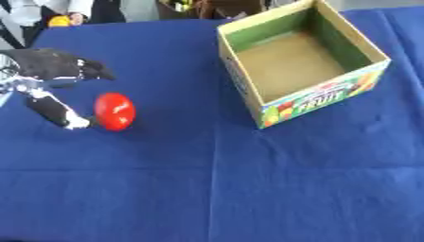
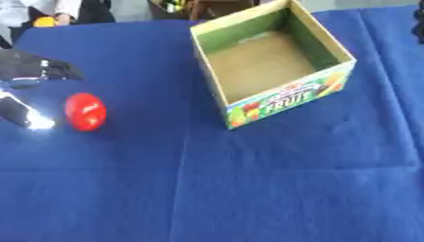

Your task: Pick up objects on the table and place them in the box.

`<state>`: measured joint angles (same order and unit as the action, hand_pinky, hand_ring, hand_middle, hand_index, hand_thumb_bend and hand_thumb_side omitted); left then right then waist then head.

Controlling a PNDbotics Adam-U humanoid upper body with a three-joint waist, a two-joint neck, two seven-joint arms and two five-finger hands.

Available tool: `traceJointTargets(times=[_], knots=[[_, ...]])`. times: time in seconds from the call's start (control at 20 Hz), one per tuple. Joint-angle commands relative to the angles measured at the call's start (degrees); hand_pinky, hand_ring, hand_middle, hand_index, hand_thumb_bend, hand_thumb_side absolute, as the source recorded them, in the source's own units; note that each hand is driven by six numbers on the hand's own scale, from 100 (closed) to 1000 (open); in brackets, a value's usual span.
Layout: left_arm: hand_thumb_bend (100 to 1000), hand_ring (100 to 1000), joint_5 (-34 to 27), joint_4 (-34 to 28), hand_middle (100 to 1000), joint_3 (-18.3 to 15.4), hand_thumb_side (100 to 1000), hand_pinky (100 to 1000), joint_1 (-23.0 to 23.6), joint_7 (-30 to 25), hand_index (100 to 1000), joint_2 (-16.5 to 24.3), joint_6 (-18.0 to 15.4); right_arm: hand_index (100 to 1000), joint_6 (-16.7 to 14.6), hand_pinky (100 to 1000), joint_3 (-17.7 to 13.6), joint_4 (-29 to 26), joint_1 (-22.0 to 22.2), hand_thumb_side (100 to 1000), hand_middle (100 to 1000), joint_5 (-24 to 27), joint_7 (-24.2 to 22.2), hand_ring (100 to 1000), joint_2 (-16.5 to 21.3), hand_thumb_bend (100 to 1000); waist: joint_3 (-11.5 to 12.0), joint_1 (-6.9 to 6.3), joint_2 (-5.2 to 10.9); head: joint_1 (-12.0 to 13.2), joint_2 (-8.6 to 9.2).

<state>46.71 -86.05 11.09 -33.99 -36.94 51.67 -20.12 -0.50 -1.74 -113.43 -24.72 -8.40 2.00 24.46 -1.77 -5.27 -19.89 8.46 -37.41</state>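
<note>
Nothing in the box (image 1: 240, 68) yet: bare brown floor inside, open top, printed fruit label on the near wall, standing far right on the blue-covered bench (image 1: 248, 189). Only one thing to pick visible on the cloth: a red round fruit-like object (image 1: 114, 111), lying at the left, well apart from the box. Left hand (image 1: 58, 66) reaching in from the left edge, spread open around the red object's left side, upper fingers stretched above and to the left of it, thumb (image 1: 59, 113) low with its pale tip just beside the red surface, possibly touching. No closed grasp to be seen; object resting on the cloth, not lifted. Right hand almost out of sight, only a dark bit showing at the right edge of the right eye view. Judged from this: task barely begun, first grasp about to close; lift, carry rightward and drop into the box all left to do.
</note>
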Motion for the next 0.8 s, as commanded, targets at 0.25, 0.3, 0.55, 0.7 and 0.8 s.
traceJointTargets(times=[0.25,0.3,0.55,0.7,0.8], knots=[[552,852,0.9,3.5,899,0.5,577,697,-1.9,0.3,999,0.1,-1.3,714,-0.1,698,-0.2,-1.2,-0.8,671,500,0.2,-0.2,749,0.5,258,-0.1,0.07,0.71,0.4,0.77],[554,844,1.0,4.0,878,0.6,573,697,-2.1,0.4,996,-0.2,-1.4,714,-0.1,698,-0.2,-1.2,-0.8,671,500,0.2,-0.2,749,0.5,258,-0.1,0.08,0.69,0.4,0.8],[536,828,1.4,5.9,874,1.4,553,674,-3.1,0.9,979,-1.2,-2.7,714,-0.1,699,-0.2,-1.2,-0.8,671,500,0.2,-0.3,749,0.4,259,-0.3,0.02,0.5,0.5,0.95],[534,819,2.3,6.9,877,1.6,549,653,-3.6,1.3,976,-1.7,-3.2,714,-0.1,699,-0.2,-1.2,-0.8,672,500,0.2,-0.4,750,0.4,260,-0.4,-0.05,0.35,0.5,1.02],[529,810,2.8,7.4,879,1.7,547,641,-3.9,1.8,974,-1.9,-3.6,714,-0.1,699,-0.2,-1.2,-0.8,671,500,0.2,-0.4,750,0.4,260,-0.5,-0.09,0.27,0.5,1.03]])
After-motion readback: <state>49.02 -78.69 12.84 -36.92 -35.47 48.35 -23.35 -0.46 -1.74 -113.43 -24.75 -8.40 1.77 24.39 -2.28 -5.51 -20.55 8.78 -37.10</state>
